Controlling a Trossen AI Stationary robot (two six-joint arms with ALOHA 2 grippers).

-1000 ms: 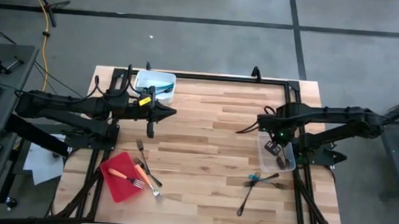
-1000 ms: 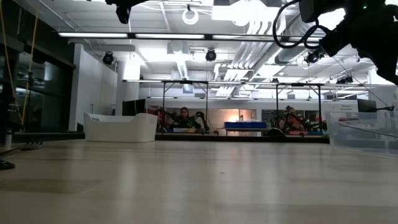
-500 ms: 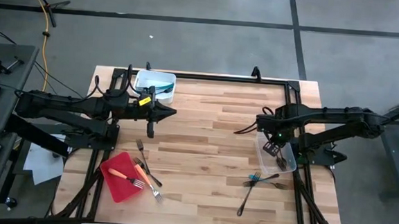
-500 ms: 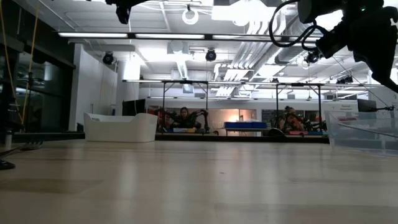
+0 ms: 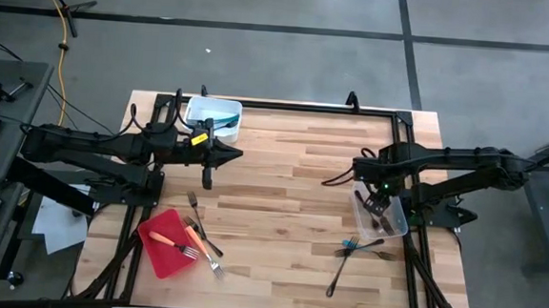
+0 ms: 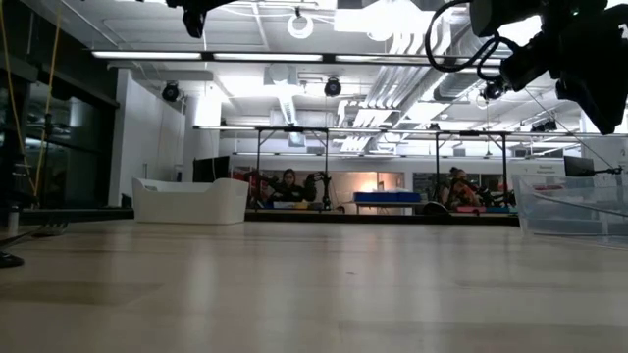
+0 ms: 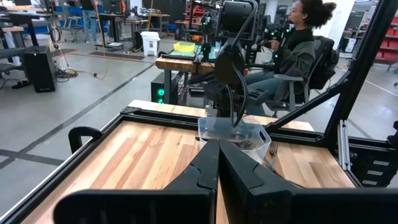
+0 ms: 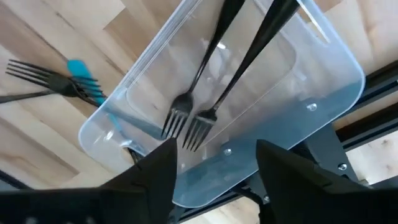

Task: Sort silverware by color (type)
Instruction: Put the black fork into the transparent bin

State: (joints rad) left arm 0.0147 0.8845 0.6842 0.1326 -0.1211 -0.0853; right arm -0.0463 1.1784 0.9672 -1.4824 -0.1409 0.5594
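At the table's 8 o'clock side, one red tray (image 5: 159, 245) holds an orange fork (image 5: 172, 242), with about three more forks (image 5: 203, 236) beside it, and at 11 o'clock one white tub (image 5: 215, 115) holds a teal piece. The left gripper (image 5: 207, 176) hangs near that tub with its fingers pressed together on nothing. At 3 o'clock, the right gripper (image 5: 377, 187) hangs with its fingers (image 8: 155, 171) apart over one clear tub (image 8: 323, 93) holding two dark forks (image 8: 186, 118), and about three more forks (image 5: 359, 247) lie at 5 o'clock; no writing can be read.

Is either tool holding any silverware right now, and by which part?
Nothing is held. The right tool is open above the clear tub, where two dark forks lie. The left tool is shut and empty.
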